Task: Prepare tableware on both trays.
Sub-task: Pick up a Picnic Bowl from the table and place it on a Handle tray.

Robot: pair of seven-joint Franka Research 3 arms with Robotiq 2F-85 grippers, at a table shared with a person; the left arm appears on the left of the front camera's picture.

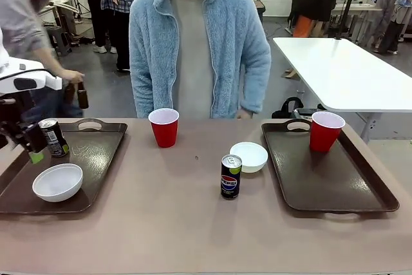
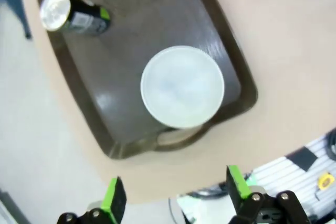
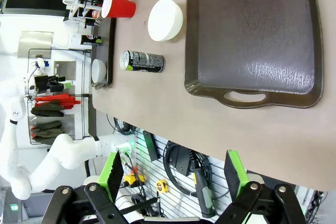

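The left tray [image 1: 96,159] holds a black-grey can [image 1: 53,137] at its far end and a white bowl [image 1: 58,181] near its front. My left gripper [image 1: 32,146] hangs just left of that can, open and empty. From above, the left wrist view has the can [image 2: 73,15] and bowl [image 2: 182,86] on the tray [image 2: 126,35], well clear of the open left gripper [image 2: 175,195]. On the right tray [image 1: 328,178] stands a red cup [image 1: 326,131]. A second red cup [image 1: 164,127], a Pepsi can [image 1: 231,176] and a second white bowl [image 1: 249,156] stand on the table between the trays. My right gripper [image 3: 173,174] is open and empty, off the table's edge by the right tray [image 3: 252,35].
A person in a light blue fleece [image 1: 193,49] stands at the far side, hands down. A white table [image 1: 347,69] stands behind on the right. At the far left another person's hand [image 1: 74,78] holds dark bottles.
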